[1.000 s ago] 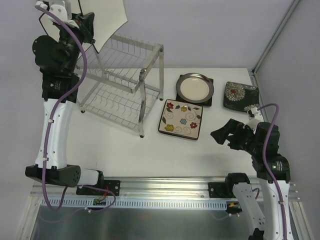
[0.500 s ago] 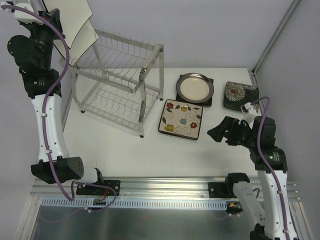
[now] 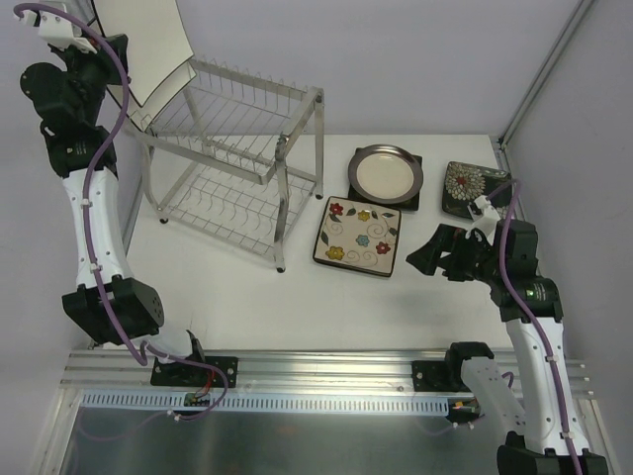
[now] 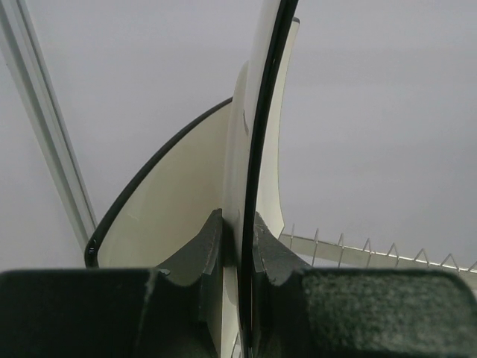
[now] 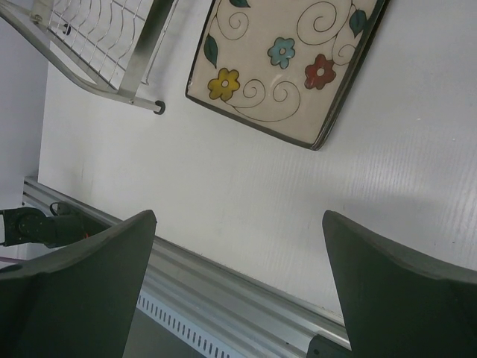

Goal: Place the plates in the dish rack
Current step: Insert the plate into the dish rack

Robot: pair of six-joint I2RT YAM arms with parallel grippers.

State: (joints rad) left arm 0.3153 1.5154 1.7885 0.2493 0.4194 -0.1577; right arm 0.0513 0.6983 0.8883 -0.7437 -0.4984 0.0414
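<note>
High at the far left, my left gripper (image 3: 107,61) is shut on the rim of a white square black-rimmed plate (image 3: 143,45), which hangs tilted above the left end of the silver dish rack (image 3: 237,158). In the left wrist view that plate (image 4: 186,201) is seen edge-on between my fingers (image 4: 209,250), with rack teeth (image 4: 358,252) behind. A cream flowered plate (image 3: 358,236) lies flat right of the rack. A round cream grey-rimmed plate (image 3: 386,173) rests on a dark square one. A dark plate with white blooms (image 3: 475,188) lies far right. My right gripper (image 3: 423,259) hovers open beside the flowered plate (image 5: 287,63).
The rack's foot (image 5: 158,107) stands close to the flowered plate's corner. An aluminium rail (image 3: 326,371) runs along the table's near edge. The grey wall corner post (image 3: 544,74) rises at the back right.
My left arm has swung left and back, carrying the white plate from above the rack's top to its far left end. My right gripper has shifted slightly left and away, still open.
</note>
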